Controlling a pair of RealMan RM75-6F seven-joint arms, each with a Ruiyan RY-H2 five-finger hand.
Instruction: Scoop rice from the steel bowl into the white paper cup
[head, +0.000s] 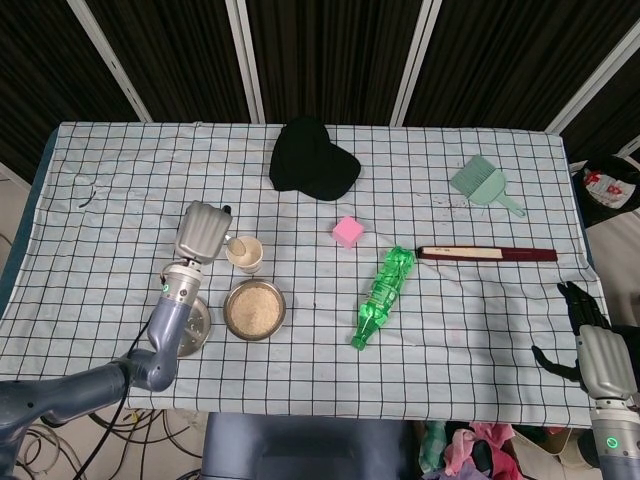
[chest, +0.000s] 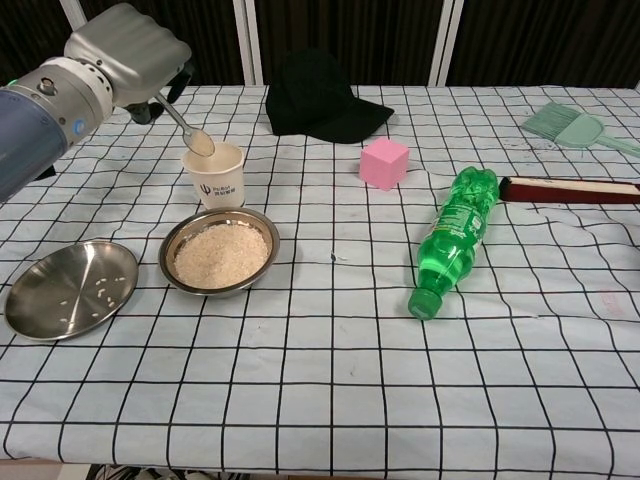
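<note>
Holding loaded spoon (chest: 190, 127) in left robot hand (chest: 128, 45) over cup (chest: 217, 173); tipping left to do. Bowl (chest: 220, 252), near cup, has plenty rice. Right robot hand (head: 592, 345) idle, fingers apart, far right.

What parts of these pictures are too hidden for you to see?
- Inside of the white paper cup: its own wall hides it in the chest view, too small in the head view.
- Left hand fingers on the spoon: hidden behind the hand's back, both views.
- Right hand: head view only.
</note>
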